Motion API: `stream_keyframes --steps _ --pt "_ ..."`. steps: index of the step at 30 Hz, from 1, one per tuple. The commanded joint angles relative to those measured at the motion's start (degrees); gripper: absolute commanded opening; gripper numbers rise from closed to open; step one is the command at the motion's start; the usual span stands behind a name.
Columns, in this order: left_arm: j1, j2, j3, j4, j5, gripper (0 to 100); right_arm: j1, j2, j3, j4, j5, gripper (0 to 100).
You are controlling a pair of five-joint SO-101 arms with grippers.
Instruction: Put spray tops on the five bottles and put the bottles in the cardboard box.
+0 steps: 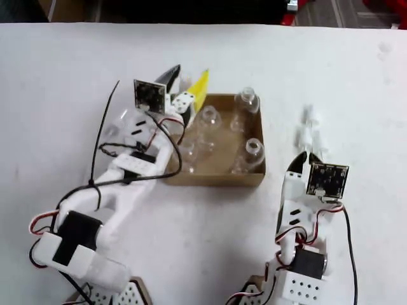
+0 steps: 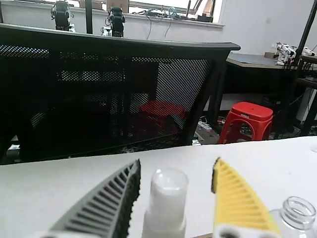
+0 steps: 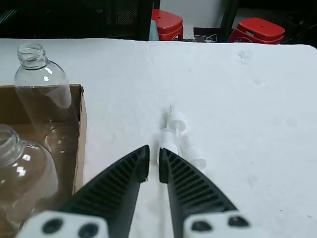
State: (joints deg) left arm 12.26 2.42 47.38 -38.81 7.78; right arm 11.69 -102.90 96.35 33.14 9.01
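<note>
Counter (image 1: 356, 82): cardboard box (image 1: 216, 176) at centre, holding upright bottles. At least three have bare necks, e.g. (image 1: 253, 149).

Left tool (image 2: 177, 166): at the box's far corner, fingers spread. One bottle (image 2: 167, 198) already wearing a white top stands between them. Cannot tell if either finger touches it.

Right tool (image 3: 153, 166): fingers nearly pressed together, pinching nothing.

Loose spray tops (image 3: 174, 130): lying on the counter beside the box's right wall, just ahead of the right tool's tips. Their long axis runs roughly in line with the tool's own pointing direction.

Judgement: the right arm is much the nearer. It would need to spread first, then take a top across its width.
</note>
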Motion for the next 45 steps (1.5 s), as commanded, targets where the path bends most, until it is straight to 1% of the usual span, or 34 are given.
stream_keyframes --steps 1,5,7,8,11,14,17,19,21,23,27,29,30,39,42,45 --pt "0.4 -3.5 -0.4 0.1 0.7 21 0.2 0.0 0.5 -0.9 0.6 2.1" --pt "0.4 -11.2 2.5 1.0 0.8 21 0.2 0.0 0.5 -0.9 0.6 2.1" --pt "0.4 -17.8 4.0 4.0 0.8 21 0.2 0.0 0.5 -0.9 0.6 2.1" --pt "0.4 -21.2 4.0 7.1 0.8 21 0.2 0.0 0.5 -0.9 0.6 2.1" --pt "-1.5 -31.1 1.2 21.7 0.8 21 0.2 0.0 0.5 -0.9 0.6 2.1" --pt "-5.4 -38.4 -5.3 41.3 0.8 21 0.2 0.0 0.5 -0.9 0.6 2.1" --pt "-9.9 -41.3 -13.3 60.0 0.8 21 0.2 0.0 0.5 -0.9 0.6 2.1" --pt "-12.4 -40.9 -18.6 70.1 0.4 21 0.2 0.0 0.5 -0.9 0.6 2.1" --pt "-14.7 -39.5 -23.0 78.2 0.3 21 0.2 0.0 0.5 -0.9 0.6 2.1" --pt "-16.5 -37.1 -26.9 85.1 -2.7 21 0.2 0.0 0.5 -0.9 0.6 2.1" --pt "-17.5 -30.1 -33.4 97.1 -18.5 21 0.1 0.0 0.5 -0.8 0.6 2.1" --pt "-17.6 -25.5 -36.2 101.7 -24.5 21 0.1 0.0 0.5 -0.7 0.6 2.1" --pt "-18.0 -23.1 -37.7 103.6 -26.2 21 0.1 0.0 0.5 -0.7 0.6 2.1" --pt "-24.7 1.5 -55.8 114.0 -27.3 21 0.1 0.0 0.5 -0.6 0.6 2.1" --pt "-25.0 11.1 -64.4 118.5 -27.3 21 0.1 0.0 0.5 -0.6 0.6 2.1" --pt "-24.0 20.7 -75.4 124.9 -27.3 21 0.1 0.0 0.5 -0.6 0.6 2.1"
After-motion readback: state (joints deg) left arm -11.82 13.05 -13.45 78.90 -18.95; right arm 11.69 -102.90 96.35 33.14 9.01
